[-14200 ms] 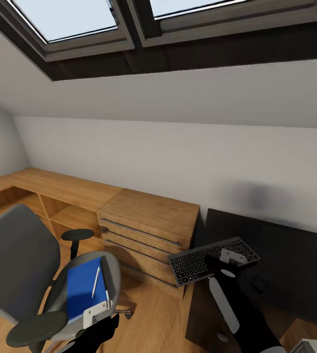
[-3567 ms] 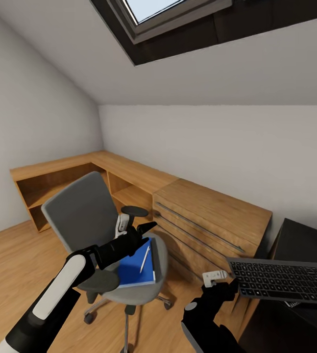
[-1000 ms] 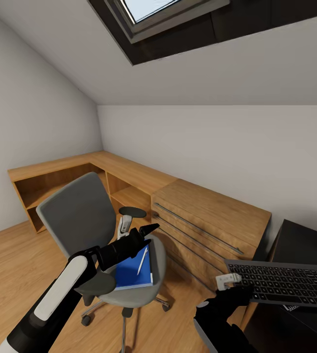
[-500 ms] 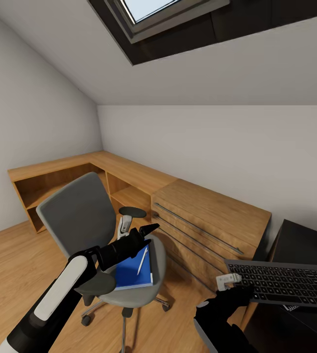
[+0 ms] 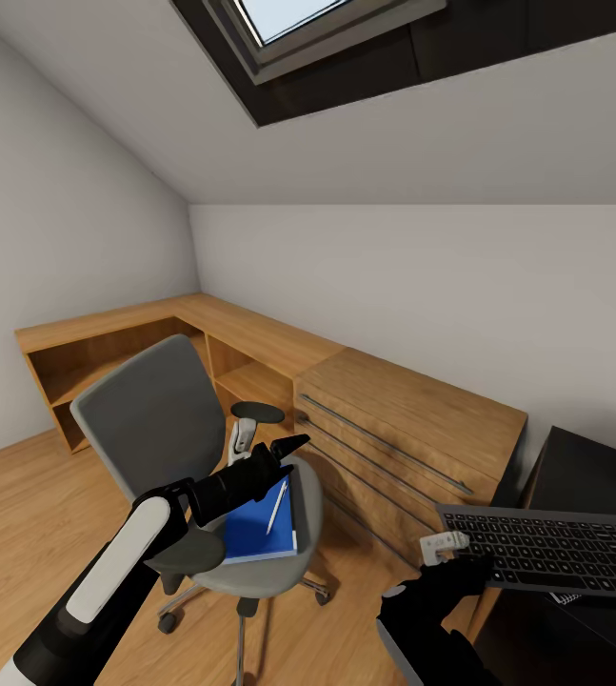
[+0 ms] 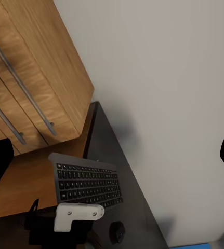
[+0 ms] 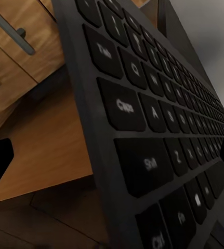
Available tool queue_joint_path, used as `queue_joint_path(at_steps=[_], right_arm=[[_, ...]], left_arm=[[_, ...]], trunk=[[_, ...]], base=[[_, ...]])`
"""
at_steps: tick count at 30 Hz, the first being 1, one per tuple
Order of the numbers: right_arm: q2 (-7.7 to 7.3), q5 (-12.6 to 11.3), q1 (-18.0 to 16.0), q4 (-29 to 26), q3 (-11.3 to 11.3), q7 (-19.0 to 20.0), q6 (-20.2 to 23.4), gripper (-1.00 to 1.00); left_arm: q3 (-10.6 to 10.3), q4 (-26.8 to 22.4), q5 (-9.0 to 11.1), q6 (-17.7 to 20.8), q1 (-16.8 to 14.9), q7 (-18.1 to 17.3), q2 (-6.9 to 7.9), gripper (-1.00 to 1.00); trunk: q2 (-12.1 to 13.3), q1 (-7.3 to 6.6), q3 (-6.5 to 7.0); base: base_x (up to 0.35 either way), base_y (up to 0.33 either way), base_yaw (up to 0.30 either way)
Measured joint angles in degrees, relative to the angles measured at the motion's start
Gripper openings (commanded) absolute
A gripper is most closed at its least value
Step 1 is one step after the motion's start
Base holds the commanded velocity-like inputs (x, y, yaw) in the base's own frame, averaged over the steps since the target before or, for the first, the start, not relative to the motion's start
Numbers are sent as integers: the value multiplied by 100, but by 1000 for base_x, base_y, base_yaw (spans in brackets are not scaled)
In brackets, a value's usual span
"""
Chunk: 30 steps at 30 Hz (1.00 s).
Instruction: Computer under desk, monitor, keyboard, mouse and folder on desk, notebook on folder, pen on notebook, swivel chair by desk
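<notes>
The swivel chair [image 5: 150, 419] stands left of centre with the blue folder [image 5: 255, 532] on its seat and the white pen [image 5: 276, 507] lying on the folder. My left gripper [image 5: 288, 448] hovers open just above the folder. The dark keyboard [image 5: 550, 553] overhangs the left edge of the black desk [image 5: 588, 467]. My right gripper [image 5: 460, 564] is open at the keyboard's left end, whose keys [image 7: 143, 119] loom close between its fingers. A small dark mouse [image 6: 117, 231] lies on the desk beyond the keyboard [image 6: 88, 181]. Monitor, computer and notebook are out of view.
A light wooden drawer chest [image 5: 412, 429] stands between the chair and the desk, against the wall. A low wooden shelf unit [image 5: 117, 333] runs along the corner behind the chair. The ceiling slopes low overhead. Wooden floor [image 5: 22, 514] lies to the chair's left.
Nothing has moved in the last second. Since 3.6 s ago my right gripper has closed in on the keyboard's left end, and the left arm has stayed over the chair.
</notes>
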Motion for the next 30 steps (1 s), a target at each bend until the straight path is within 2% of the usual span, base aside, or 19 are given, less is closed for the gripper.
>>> queue_joint_path(at_steps=[15, 16, 30], right_arm=[[0, -1, 0, 0, 0, -15, 2, 100], [-2, -1, 0, 0, 0, -15, 1, -100], [-8, 32, -1, -2, 1, -24, 53, -100]], left_arm=[[0, 4, 0, 0, 0, 0, 0, 100], [0, 2, 0, 0, 0, 0, 0, 100], [0, 3, 4, 0, 1, 0, 0, 100]], trunk=[[0, 0, 0], [0, 0, 0], [0, 0, 0]], base=[[0, 0, 0], [0, 0, 0], [0, 0, 0]])
